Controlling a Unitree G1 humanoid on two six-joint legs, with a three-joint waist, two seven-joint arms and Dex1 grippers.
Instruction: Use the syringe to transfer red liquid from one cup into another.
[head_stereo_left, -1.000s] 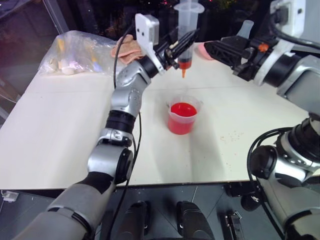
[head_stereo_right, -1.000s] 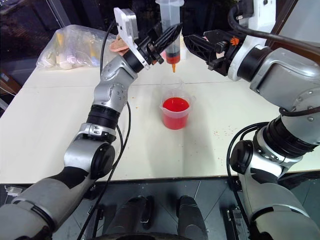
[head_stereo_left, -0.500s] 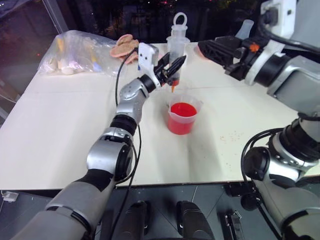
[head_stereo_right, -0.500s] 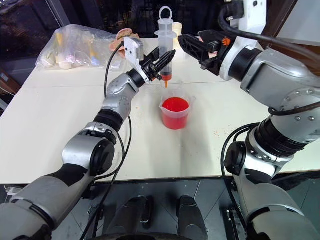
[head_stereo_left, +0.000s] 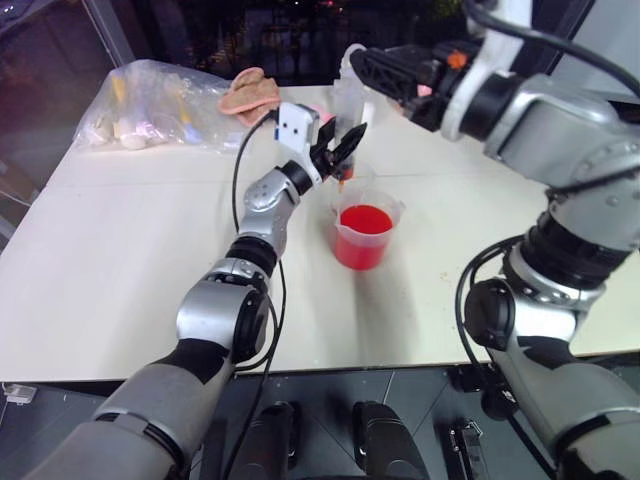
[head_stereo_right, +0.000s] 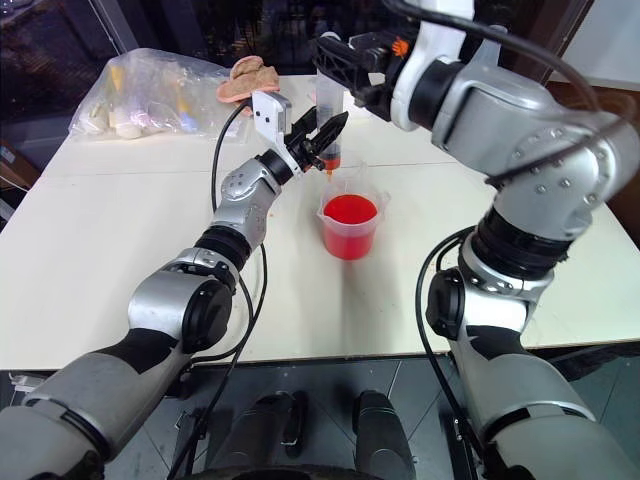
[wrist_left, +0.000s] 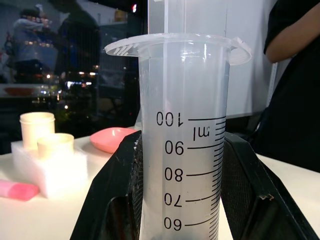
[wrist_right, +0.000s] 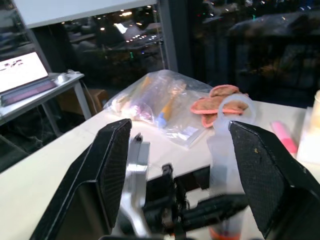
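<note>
Item: the syringe (head_stereo_right: 328, 120), clear barrel with printed scale, orange tip down, standing upright in your left claw (head_stereo_right: 322, 138), whose two black fingers (wrist_left: 125, 195) are shut on the barrel from either side. Location: above the desk (head_stereo_left: 120, 250), its tip just behind the far rim of the beaker (head_stereo_left: 364, 232) and seemingly over a second, plain clear cup (head_stereo_right: 345, 172) standing directly behind it; that cup is hard to make out against the desk, so treat the alignment as probable only. Contents: the beaker holds the red liquid (head_stereo_left: 366, 220), roughly half full; a little red or orange shows at the syringe's lower end, though you cannot tell from here how much is drawn up. Item: your right claw (head_stereo_right: 335, 55), jaws standing wide and holding nothing, poised at the top of the syringe with the white plunger ring (wrist_right: 235, 107) just past the tip of its right-hand finger in the right wrist view. Step in hand, by judgement: positioning to work the plunger, the barrel steadied by the left. Next move calls for: closing the right claw squarely on the plunger ring, keeping the left grip firm and the barrel vertical, then moving the plunger slowly so that nothing splashes beyond the cup.
</note>
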